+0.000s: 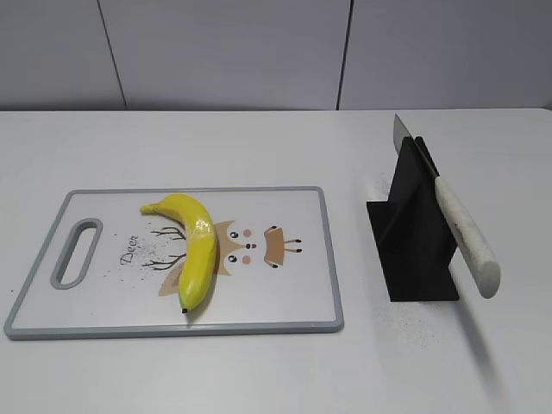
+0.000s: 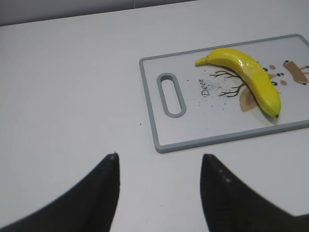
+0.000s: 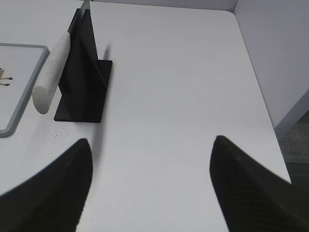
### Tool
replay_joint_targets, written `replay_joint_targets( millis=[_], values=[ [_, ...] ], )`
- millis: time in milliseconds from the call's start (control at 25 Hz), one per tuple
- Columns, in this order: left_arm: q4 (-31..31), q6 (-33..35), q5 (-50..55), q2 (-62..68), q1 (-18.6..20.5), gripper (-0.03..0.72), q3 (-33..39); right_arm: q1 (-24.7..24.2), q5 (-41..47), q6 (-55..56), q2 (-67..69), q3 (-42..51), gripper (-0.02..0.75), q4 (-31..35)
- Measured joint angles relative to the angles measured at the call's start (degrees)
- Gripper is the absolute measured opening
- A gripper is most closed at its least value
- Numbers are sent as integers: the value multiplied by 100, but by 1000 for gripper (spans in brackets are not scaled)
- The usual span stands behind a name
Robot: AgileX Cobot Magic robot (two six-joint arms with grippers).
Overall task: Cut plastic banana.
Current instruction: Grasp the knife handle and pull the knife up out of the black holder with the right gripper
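While the banana (image 1: 195,246) lies on the cutting board (image 1: 103,297), with the knife (image 1: 461,233) right of it, both tools, left (image 2: 159,162) and right (image 3: 152,145), are spread wide and empty.

Tool (image 2: 159,166) spread above table — plastic banana (image 2: 251,77) on cutting board (image 2: 193,135).

A white cutting board (image 1: 285,302) with a grey rim is laid flat on the white tabletop (image 1: 259,371). A slotted handle hole (image 1: 76,252) is cut into its left end, and a cartoon deer print (image 1: 250,246) with the word "Deer" is shown near its middle. To the right of the board, apart from it, a black knife stand (image 1: 414,233) is set upright. A white-handled knife (image 1: 466,237) is held in the stand, handle sloping down toward the camera. Grey wall panels (image 1: 224,52) are seen behind the board.
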Motion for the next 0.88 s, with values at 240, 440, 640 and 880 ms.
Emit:
replay_joint_targets(
  millis=[240,440,640,880],
  values=[
    [0,0,0,0,0,518,0,0,0,0,0,0,575,0],
    [0,0,0,0,0,518,0,0,0,0,0,0,575,0],
    [0,0,0,0,0,518,0,0,0,0,0,0,575,0],
    [0,0,0,0,0,518,0,0,0,-1,0,0,575,0]
  ],
)
